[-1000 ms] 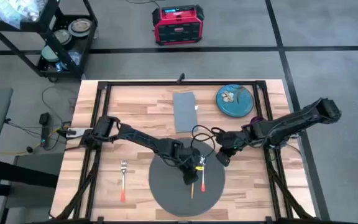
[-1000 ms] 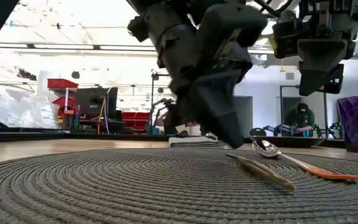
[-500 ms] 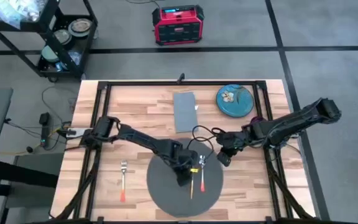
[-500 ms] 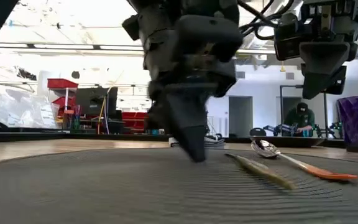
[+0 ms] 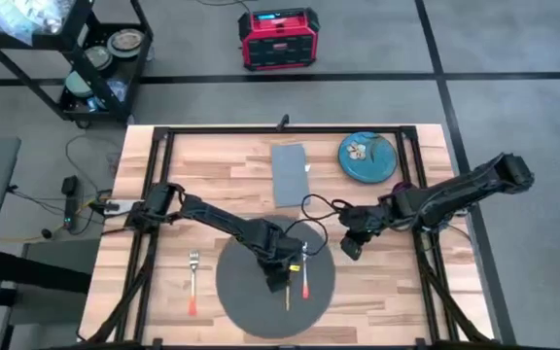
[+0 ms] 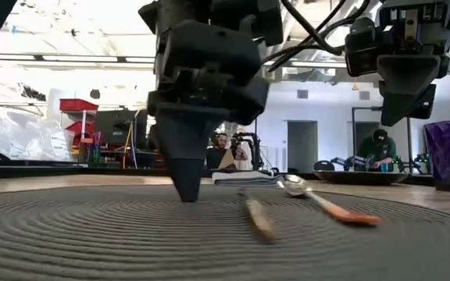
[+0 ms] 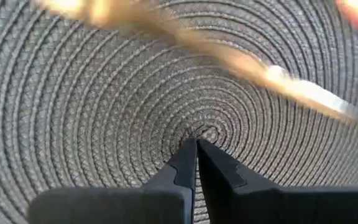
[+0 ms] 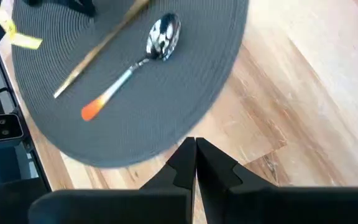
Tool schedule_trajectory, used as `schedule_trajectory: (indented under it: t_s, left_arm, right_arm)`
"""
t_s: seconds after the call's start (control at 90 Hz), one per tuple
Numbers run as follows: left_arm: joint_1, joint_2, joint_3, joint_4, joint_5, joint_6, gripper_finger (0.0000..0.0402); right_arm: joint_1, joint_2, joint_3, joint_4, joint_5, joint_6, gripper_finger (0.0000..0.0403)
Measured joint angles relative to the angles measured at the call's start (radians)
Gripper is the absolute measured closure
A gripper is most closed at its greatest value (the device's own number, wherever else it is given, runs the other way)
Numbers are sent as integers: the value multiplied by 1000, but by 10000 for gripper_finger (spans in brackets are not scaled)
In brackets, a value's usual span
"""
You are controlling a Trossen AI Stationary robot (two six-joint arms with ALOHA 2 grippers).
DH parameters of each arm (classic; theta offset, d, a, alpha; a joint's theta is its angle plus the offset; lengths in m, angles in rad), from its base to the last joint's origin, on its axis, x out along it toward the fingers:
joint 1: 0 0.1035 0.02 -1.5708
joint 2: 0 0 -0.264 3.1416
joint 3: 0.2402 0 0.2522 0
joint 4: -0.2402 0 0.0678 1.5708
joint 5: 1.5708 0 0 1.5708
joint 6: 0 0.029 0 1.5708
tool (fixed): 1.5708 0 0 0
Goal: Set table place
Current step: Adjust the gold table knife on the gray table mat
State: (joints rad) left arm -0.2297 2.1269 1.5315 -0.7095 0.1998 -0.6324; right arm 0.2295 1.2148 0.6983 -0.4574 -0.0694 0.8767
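While our left claw (image 5: pixel 279 283) presses its fingers together, tips down on the weave near the centre of the large round dark grey woven placemat (image 5: pixel 241 297), the setting looks only partly done. That mat lies toward six o'clock on the light wood plank bench (image 5: pixel 222 175) with its black metal frame. On the mat, just beside our left claw, rest a spoon with a shiny bowl and orange-tipped handle (image 5: pixel 305 277) and a slim yellowish utensil (image 5: pixel 288 295) we cannot identify. A metal fork with an orange handle end (image 5: pixel 192 282) lies off the mat at nine o'clock. The round teal plate (image 5: pixel 367 157) sits at one o'clock, well apart from the mat, and the flat rectangular grey cloth napkin (image 5: pixel 289 175) at twelve o'clock, almost at the mat's edge. We judge these remain to be placed. Our right claw (image 5: pixel 350 250), fingers also pressed together and empty, hovers just off the mat at three o'clock.
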Motion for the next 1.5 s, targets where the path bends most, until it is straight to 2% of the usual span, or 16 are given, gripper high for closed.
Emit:
schedule_trajectory:
  t_s: [0.633, 1.367, 1.5]
  left_arm:
    - [12, -12, 28, 171, -31, -1, 401]
    - [3, -13, 16, 185, 27, -5, 402]
    - [-9, -13, 15, 189, 25, -8, 402]
  right_arm:
    - [-3, 0, 0, -2, 1, -29, 403]
    - [-3, 0, 0, -29, 0, -50, 403]
    - [-31, 0, 0, -29, -8, -68, 403]
